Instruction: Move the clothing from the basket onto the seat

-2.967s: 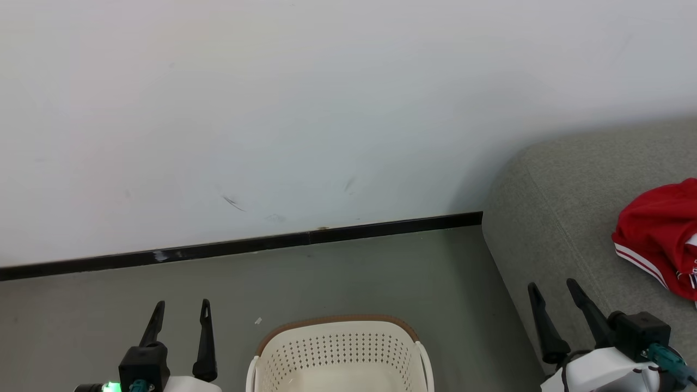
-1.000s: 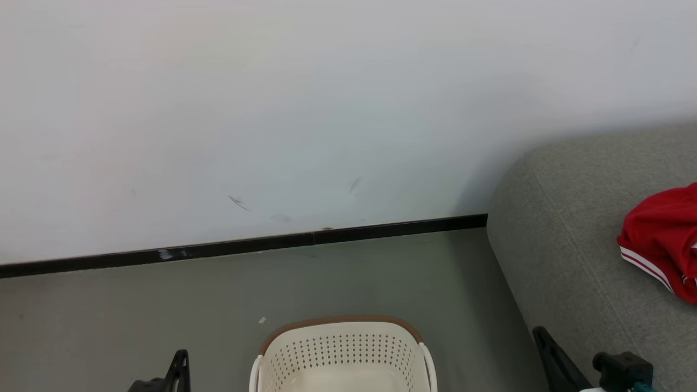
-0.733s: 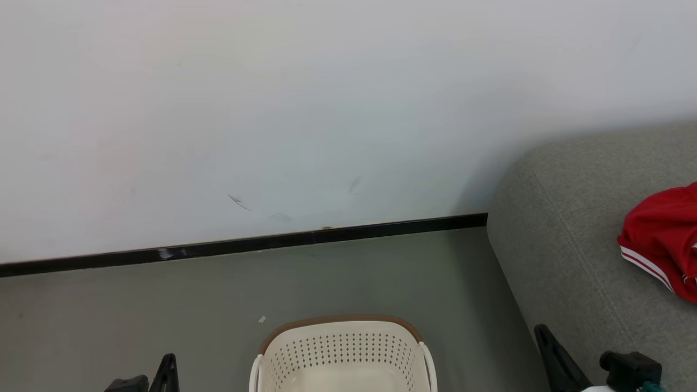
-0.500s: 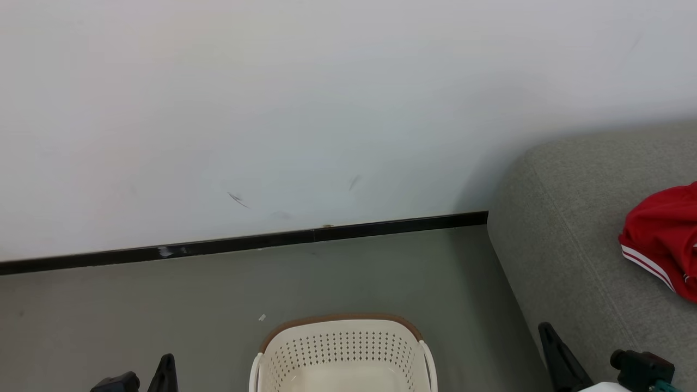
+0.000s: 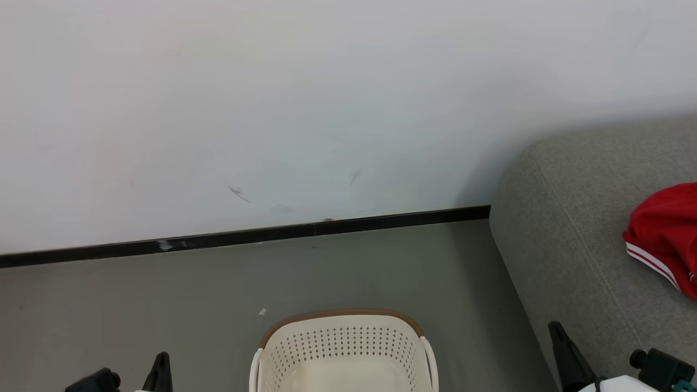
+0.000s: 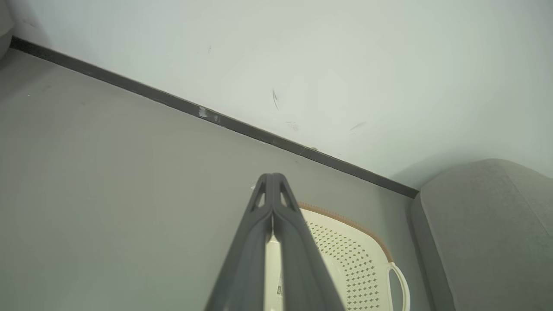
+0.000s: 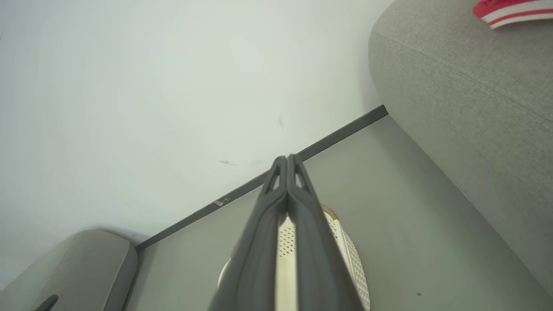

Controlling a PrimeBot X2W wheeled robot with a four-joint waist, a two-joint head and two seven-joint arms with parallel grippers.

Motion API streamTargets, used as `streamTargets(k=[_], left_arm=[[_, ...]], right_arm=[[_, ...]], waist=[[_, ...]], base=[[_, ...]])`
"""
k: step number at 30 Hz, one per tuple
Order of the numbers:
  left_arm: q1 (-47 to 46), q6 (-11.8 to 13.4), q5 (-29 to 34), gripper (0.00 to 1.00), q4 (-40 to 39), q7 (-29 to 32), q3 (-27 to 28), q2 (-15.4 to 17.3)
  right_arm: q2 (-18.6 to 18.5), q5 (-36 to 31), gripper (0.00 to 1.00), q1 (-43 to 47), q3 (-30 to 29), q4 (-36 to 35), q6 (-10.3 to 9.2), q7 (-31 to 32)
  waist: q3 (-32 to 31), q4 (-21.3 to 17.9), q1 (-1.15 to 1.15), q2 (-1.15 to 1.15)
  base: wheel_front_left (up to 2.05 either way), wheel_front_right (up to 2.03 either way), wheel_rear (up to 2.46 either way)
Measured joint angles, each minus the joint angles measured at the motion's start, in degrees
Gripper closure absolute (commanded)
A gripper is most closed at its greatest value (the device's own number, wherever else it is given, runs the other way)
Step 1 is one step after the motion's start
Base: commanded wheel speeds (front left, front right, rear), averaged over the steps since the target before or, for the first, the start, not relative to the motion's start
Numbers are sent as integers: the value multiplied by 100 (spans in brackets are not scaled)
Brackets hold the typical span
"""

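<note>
I have the left gripper [image 6: 273,181] and right gripper [image 7: 287,162] low at the head view's bottom edge, each with its 2 fingers pressed together, pinching nothing. Between them the basket [image 5: 340,318] stands on the grey floor [image 5: 163,305], near the white wall [image 5: 272,109] and its black skirting [image 5: 245,236], with the seat [image 5: 566,234] just to its right. The red clothing [image 5: 664,239], white-and-red striped at its hem, lies on the seat at that view's right edge, well apart from the basket.
</note>
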Motion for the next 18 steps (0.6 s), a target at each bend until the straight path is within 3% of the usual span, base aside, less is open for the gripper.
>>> streamTargets(k=[9, 18], left_arm=[[-29, -209, -653, 100, -66, 194, 163, -35], [-74, -404, -1294, 100, -113, 355, 320, -96]], right_arm=[[-43, 794, 100, -115, -55, 33, 0, 199], [-87, 1592, 100, -231, -90, 75, 0, 338]], waist=[[-4, 10, 36, 0], [18, 18, 36, 0]], base=[[0, 0, 0], [0, 0, 0]])
